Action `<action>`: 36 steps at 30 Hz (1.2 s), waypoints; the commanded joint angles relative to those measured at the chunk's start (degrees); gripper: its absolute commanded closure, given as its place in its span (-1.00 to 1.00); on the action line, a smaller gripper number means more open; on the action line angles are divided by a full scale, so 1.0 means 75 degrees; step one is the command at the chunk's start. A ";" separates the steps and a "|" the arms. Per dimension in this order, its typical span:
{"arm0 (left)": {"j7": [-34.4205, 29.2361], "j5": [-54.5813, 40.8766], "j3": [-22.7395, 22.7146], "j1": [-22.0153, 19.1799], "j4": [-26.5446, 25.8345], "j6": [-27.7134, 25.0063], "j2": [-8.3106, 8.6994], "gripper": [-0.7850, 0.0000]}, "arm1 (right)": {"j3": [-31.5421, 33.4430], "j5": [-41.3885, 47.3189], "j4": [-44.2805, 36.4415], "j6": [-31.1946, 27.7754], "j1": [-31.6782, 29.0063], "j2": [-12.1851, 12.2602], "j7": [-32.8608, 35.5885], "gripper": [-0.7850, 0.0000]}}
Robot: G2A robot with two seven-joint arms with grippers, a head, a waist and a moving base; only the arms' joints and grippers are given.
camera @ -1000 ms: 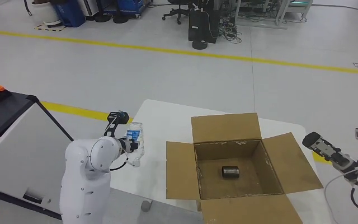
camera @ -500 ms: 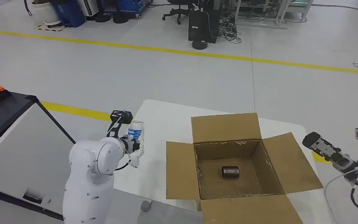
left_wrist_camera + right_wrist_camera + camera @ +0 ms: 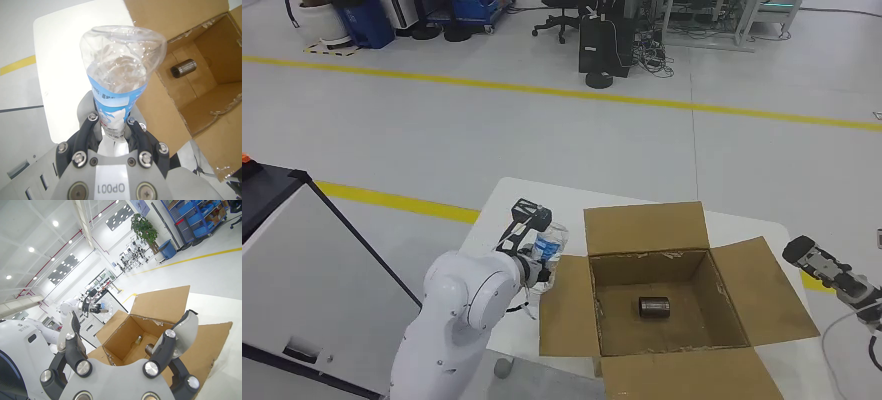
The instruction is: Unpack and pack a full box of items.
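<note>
A crumpled clear water bottle (image 3: pixel 548 246) with a blue label is held by its neck end in my left gripper (image 3: pixel 538 238), which is shut on it. Seen from the left wrist, the bottle (image 3: pixel 121 72) sticks out from the gripper (image 3: pixel 111 119) above the left flap of the open cardboard box (image 3: pixel 160 117). In the top view the box (image 3: pixel 647 228) holds a dark metal cylinder (image 3: pixel 654 306) on its floor. My right gripper (image 3: pixel 814 260) hangs open beside the box's right flap. In its own view the right gripper (image 3: pixel 132 315) frames the box interior, the cylinder (image 3: pixel 149 347) and a small pale bottle (image 3: pixel 139 340).
The white table (image 3: pixel 512 200) has bare surface left of the box and behind it. A dark-topped white cabinet (image 3: pixel 282 230) stands off the table's left side. The box flaps spread out on all sides.
My left arm has swung right with the bottle, from the table's left edge to just beside the box's left flap. The right arm has stayed put.
</note>
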 commanded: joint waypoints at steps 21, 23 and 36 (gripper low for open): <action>0.0001 -0.0023 0.0531 -0.0574 -0.0181 0.0356 0.0141 1.00 | 0.0000 0.0000 0.0000 0.0000 0.0000 0.0000 0.0000 -1.00; 0.0001 -0.0023 0.0531 -0.0574 -0.0181 0.0356 0.0141 1.00 | 0.0000 0.0000 0.0000 0.0000 0.0000 0.0000 0.0000 -1.00; 0.0001 -0.0003 0.0921 -0.1228 -0.0501 0.0053 0.0120 1.00 | 0.0000 0.0000 0.0000 0.0000 0.0000 0.0000 0.0000 -1.00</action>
